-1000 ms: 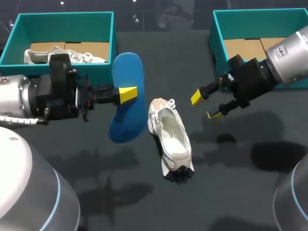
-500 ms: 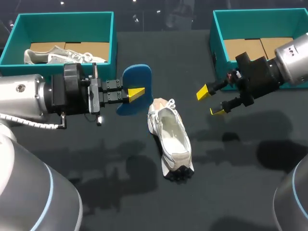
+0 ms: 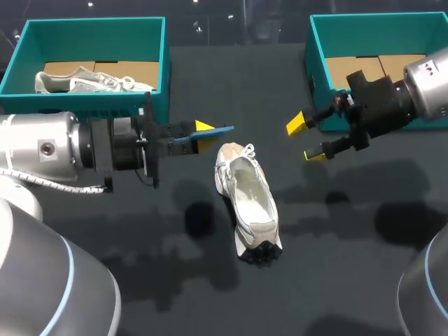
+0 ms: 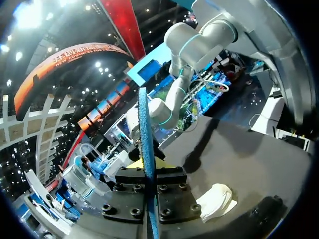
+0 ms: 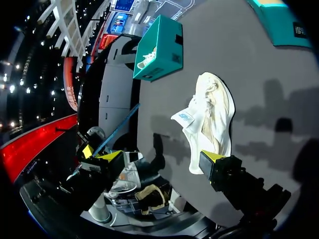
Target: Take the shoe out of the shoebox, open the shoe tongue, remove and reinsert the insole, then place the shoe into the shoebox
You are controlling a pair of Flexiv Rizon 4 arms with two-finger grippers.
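Blue insole point(image 3: 224, 129), now edge-on rather than face-on, clamped between left fingers point(image 3: 204, 127) beside white shoe point(image 3: 248, 199); right fingers point(image 3: 295, 124) apart.

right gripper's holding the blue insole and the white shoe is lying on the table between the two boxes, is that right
Not quite: the left gripper holds the blue insole, as the head view shows; the right gripper is open and empty. The white shoe does lie on the table between the left box and right box.
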